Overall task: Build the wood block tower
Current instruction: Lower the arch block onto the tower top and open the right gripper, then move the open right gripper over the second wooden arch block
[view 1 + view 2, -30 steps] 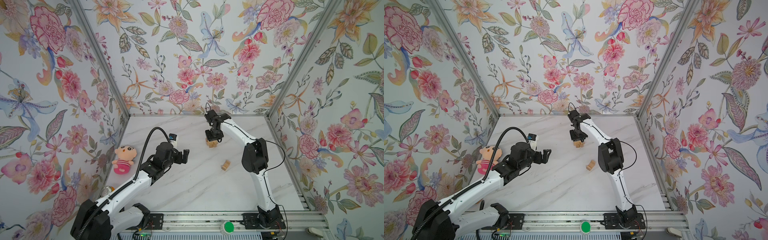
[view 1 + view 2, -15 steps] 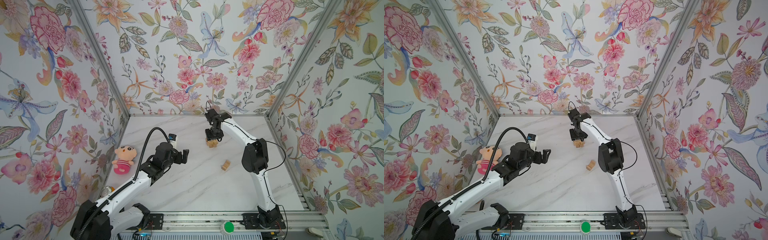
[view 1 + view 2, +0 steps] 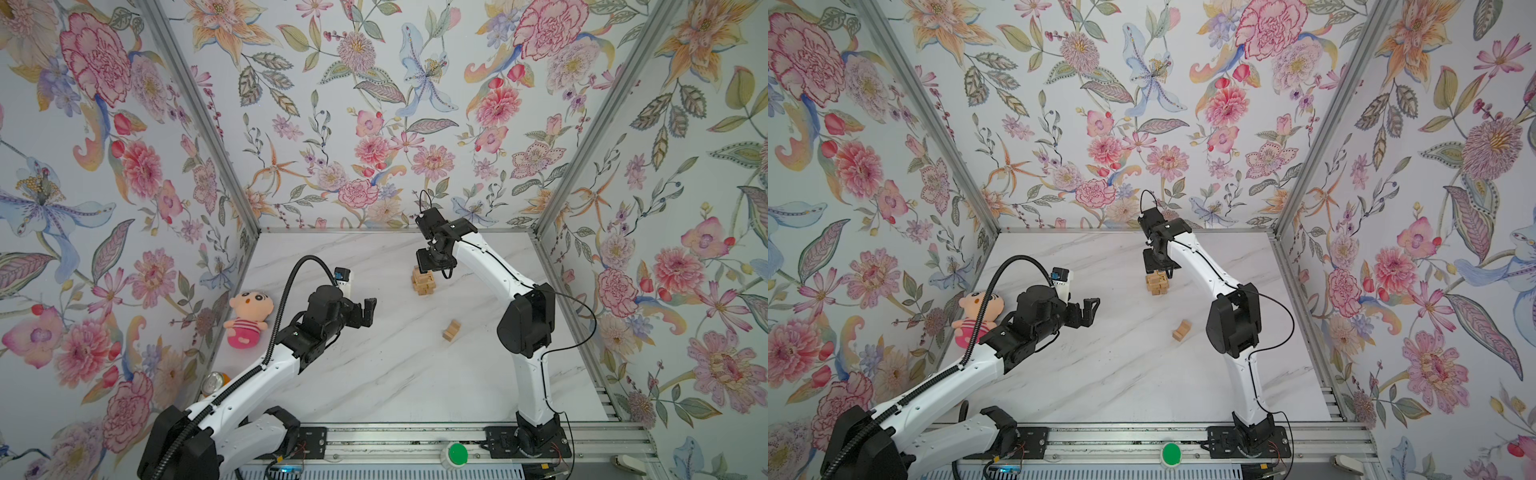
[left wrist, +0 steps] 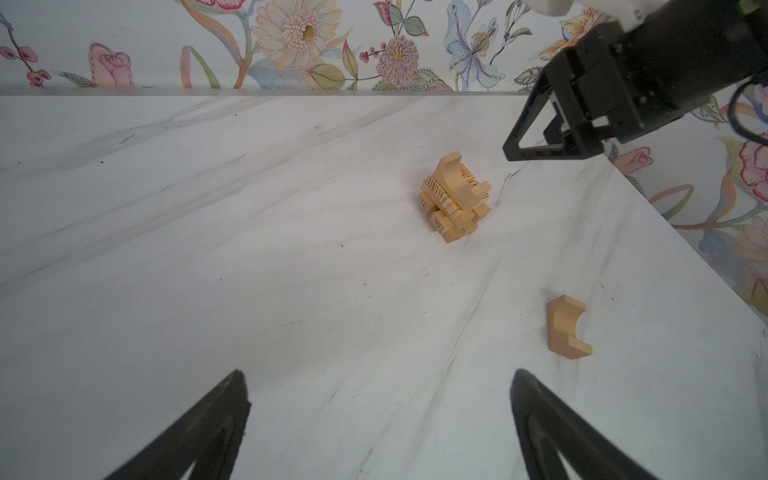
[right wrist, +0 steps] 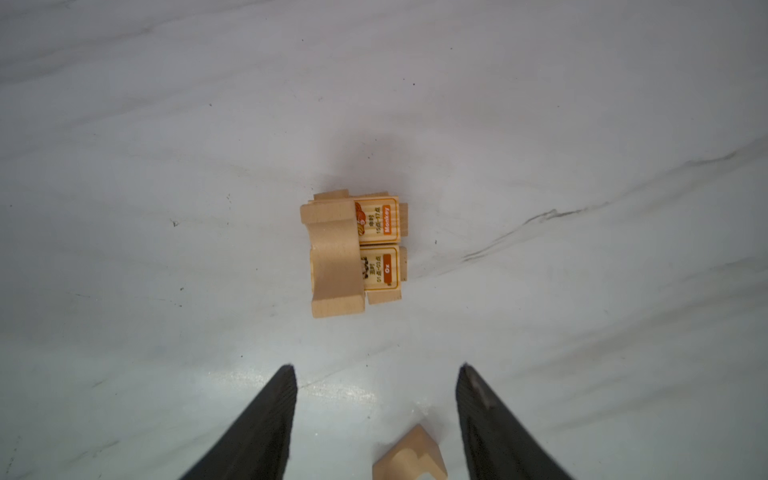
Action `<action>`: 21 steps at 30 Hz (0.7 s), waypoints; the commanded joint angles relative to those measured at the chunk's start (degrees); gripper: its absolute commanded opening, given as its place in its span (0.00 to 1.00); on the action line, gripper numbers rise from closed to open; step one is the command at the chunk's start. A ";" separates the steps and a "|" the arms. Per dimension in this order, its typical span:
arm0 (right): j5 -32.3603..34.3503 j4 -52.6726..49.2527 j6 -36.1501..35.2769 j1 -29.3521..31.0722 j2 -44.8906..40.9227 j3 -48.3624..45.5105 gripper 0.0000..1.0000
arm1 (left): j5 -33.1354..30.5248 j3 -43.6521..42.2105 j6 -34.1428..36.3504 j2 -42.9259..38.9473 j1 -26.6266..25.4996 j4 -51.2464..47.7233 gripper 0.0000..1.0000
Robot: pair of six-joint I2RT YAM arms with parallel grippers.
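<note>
Right wrist view: the tower stands on the table under the camera. An arch block lies across one side of its top, beside two printed faces reading "Monkey" and "Ox".
Tower position: toward the back of the table, right of centre in both top views; the left wrist view shows its crisscrossed layers.
Right gripper: fingers spread with nothing between them, hanging just above the tower and apart from the arch block.
Left gripper: spread wide and empty, above the table left of centre, well apart from the tower.
Loose block: a second arch-shaped piece on its side on the table, in front of the tower and near the right arm.
Doll: pink plush at the table's left edge.
Can: probably a drink can, mostly hidden by the left arm.
</note>
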 commanded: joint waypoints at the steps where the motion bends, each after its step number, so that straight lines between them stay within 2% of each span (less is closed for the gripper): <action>1: 5.17 -0.78 2.81 1.47 -6.67 -6.01 0.67 | 0.65 -3.05 -2.02 -3.20 0.70 -0.65 0.99; 5: 5.07 3.59 6.09 1.94 -14.50 -18.71 0.71 | 1.85 -5.96 -3.73 -6.55 -0.40 -0.51 0.99; 7: 3.70 6.99 8.10 2.19 -19.08 -26.30 0.78 | 1.23 -7.20 -4.66 -8.39 -2.24 -1.03 0.99; 9: 2.60 9.86 9.91 2.55 -23.01 -32.90 0.80 | 0.10 -8.08 -5.55 -10.15 -4.65 -1.52 0.99; 15: -0.16 16.67 14.45 3.16 -31.24 -49.23 0.78 | -4.60 -10.79 -8.22 -12.88 -15.11 -1.51 0.99; 21: -1.18 22.12 17.62 3.50 -35.02 -57.48 0.77 | -9.34 -14.50 -13.04 -15.06 -21.58 -0.76 0.99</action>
